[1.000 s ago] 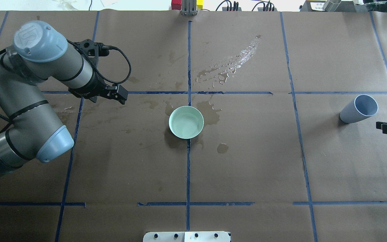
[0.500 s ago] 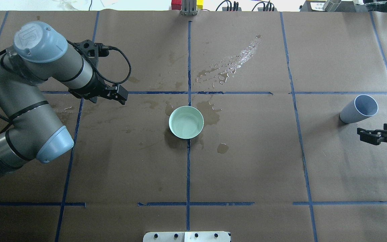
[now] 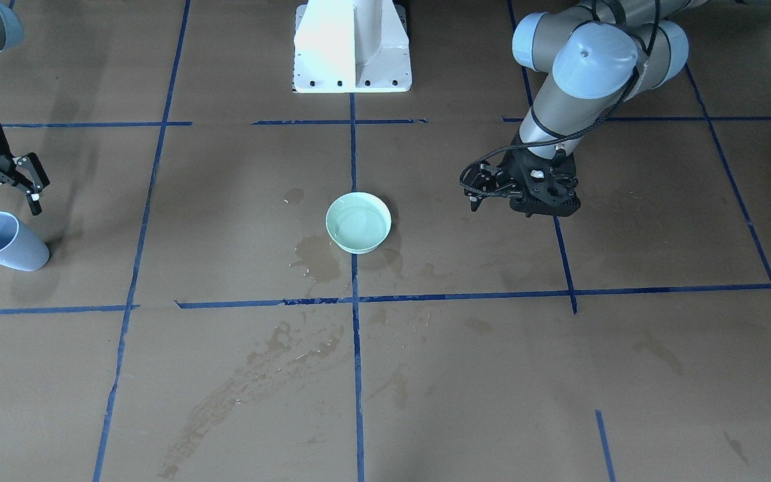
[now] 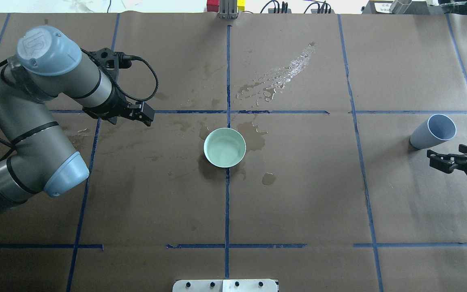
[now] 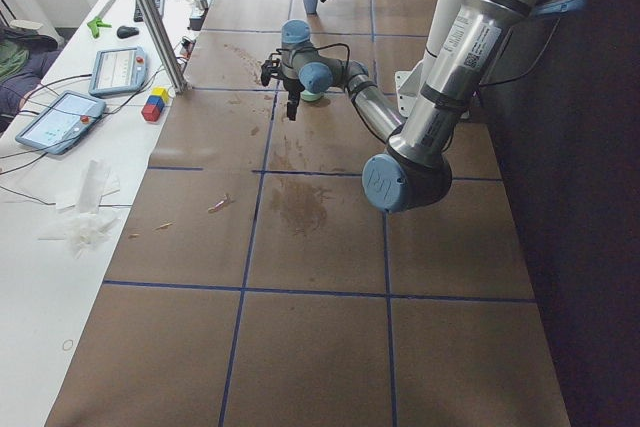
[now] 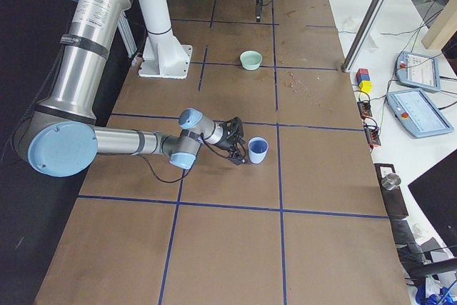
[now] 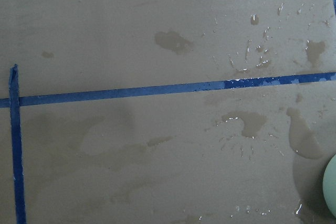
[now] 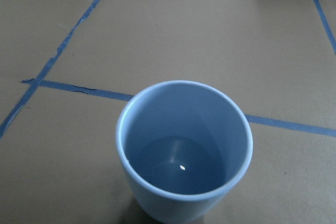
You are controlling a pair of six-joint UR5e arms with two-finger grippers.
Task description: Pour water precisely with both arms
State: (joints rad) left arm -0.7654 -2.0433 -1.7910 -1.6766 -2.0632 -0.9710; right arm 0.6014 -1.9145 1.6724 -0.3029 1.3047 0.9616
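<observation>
A pale blue cup [image 4: 434,132] stands at the table's right, tilted in the overhead view; in the right wrist view the cup [image 8: 184,150] holds a little water [image 8: 176,174] with a small glint. My right gripper [image 4: 432,159] is open just beside the cup, on the robot's side, without touching it; from the front this gripper [image 3: 1,201] has its fingers spread above the cup [image 3: 4,241]. A mint green bowl [image 4: 224,147] with water in it sits at the centre. My left gripper [image 4: 147,115] hovers open and empty, left of the bowl.
Spilled water [image 4: 282,77] streaks the brown paper behind the bowl, and wet patches [image 4: 258,136] surround it. The white pedestal base [image 3: 352,47] stands at the robot's edge. Tablets [image 6: 414,69], coloured blocks [image 6: 364,80] and a metal post lie beyond the far edge.
My right gripper has come in from the right edge, moving left and slightly nearer the cup. The left arm, bowl and cup have not moved.
</observation>
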